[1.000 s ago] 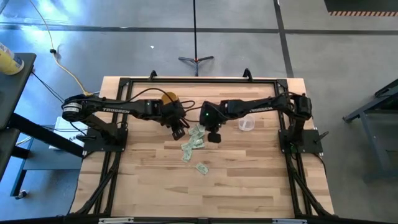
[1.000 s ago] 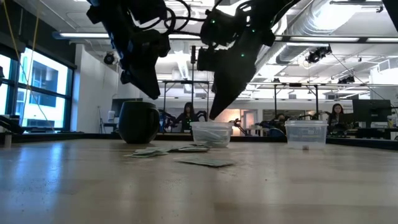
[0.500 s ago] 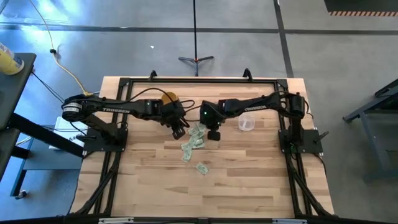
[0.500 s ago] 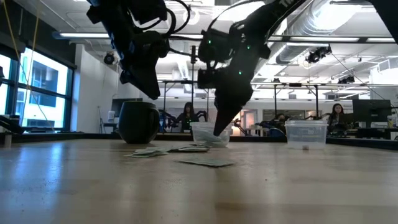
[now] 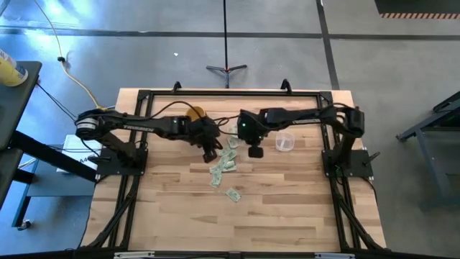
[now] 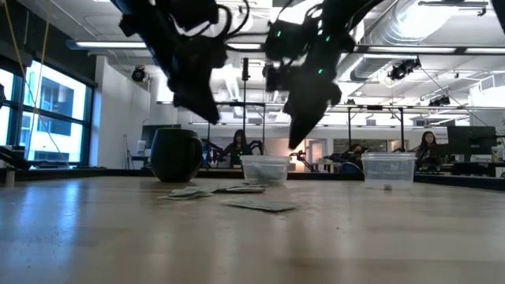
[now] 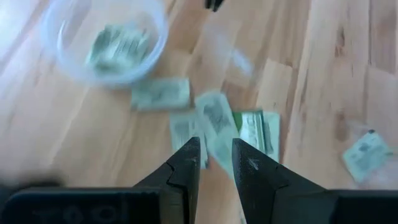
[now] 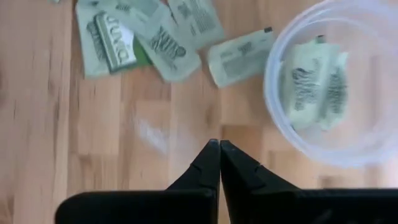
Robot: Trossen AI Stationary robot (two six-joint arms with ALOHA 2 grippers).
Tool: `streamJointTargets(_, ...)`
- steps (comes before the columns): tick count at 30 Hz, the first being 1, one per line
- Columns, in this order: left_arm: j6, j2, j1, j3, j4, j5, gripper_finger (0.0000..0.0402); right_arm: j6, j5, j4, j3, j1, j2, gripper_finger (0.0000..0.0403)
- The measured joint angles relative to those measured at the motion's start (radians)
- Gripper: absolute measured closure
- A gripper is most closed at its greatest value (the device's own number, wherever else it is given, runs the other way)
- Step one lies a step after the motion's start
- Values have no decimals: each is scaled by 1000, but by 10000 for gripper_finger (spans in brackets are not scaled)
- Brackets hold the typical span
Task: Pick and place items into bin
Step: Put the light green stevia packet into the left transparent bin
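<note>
While my right gripper (image 8: pixel 219 147) hovers pressed together, empty, my left gripper (image 7: pixel 216 155) hangs slightly spread; slips (image 8: pixel 314 84) lie in the bowl (image 8: pixel 280 127) upper right, others (image 5: pixel 224 167) mid-table.

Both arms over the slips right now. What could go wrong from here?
1. The left gripper, jaws slightly apart, hangs over overlapping slips; it may grab several or shove them aside.
2. The right gripper, shut and empty, sits beside the bin; a swing could knock that light bowl.
3. Arms are close; collision possible.
</note>
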Motion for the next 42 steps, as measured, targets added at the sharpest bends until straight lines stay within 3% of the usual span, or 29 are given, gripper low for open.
streamJointTargets(5, 133, 111, 1, 3, 140, 38, 275, 24, 59, -3, -53, 26, -88, 398)
streamJointTargets(11, -49, 161, 8, -1, 176, -21, 275, 200, 136, 80, -288, 43, -250, 398)
streamJointTargets(16, -55, 216, 8, 1, 262, -10, 275, 312, 204, 192, -413, 89, -356, 397)
streamJointTargets(35, -75, 402, 16, 2, 473, -53, 275, 384, 299, 215, -414, 122, -366, 401)
streamJointTargets(42, -145, 405, 29, 6, 399, 28, 275, 385, 304, 196, -414, 122, -366, 399)
